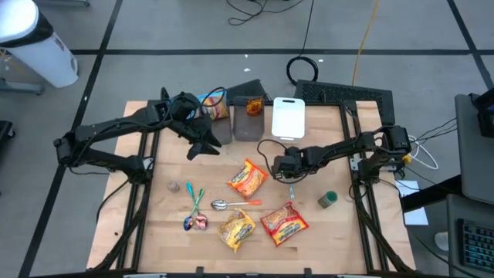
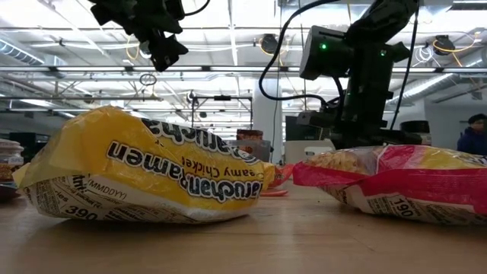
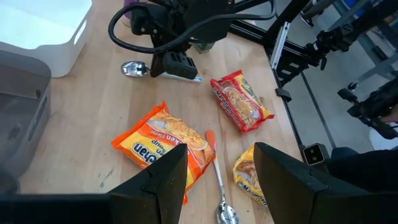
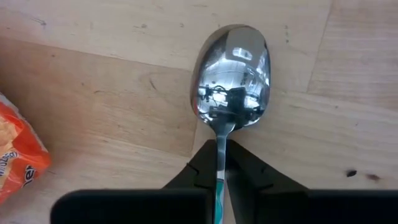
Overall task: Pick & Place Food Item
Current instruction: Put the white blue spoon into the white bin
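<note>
Orange ramen packet (image 3: 163,144) lies beside an orange-handled spoon (image 3: 219,184).

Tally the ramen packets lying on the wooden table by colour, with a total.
Orange plastic ramen packet: 1
Yellow plastic ramen packet: 1
Red plastic ramen packet: 1
Total: 3
</note>
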You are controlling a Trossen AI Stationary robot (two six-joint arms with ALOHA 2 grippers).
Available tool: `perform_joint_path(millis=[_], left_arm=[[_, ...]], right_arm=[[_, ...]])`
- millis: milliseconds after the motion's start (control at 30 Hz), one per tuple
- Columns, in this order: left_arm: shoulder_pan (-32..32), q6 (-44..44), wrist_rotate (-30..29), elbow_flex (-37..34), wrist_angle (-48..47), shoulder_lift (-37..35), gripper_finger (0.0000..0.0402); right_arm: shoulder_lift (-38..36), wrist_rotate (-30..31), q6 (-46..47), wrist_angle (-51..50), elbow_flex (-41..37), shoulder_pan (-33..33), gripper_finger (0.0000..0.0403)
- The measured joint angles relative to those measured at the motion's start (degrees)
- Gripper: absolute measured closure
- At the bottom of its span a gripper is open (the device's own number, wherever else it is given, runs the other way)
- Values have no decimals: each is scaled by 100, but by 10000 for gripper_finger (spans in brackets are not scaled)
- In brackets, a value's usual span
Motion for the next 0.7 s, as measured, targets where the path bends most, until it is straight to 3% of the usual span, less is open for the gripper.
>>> perform_joint_path(millis=[300,700], left_arm=[[0,4,0,0,0,-2,206],[0,-56,2,0,2,-1,206]], right_arm=[[-200,-21,-153,436,-28,2,398],[-1279,888,-642,1618,-13,-103,400]])
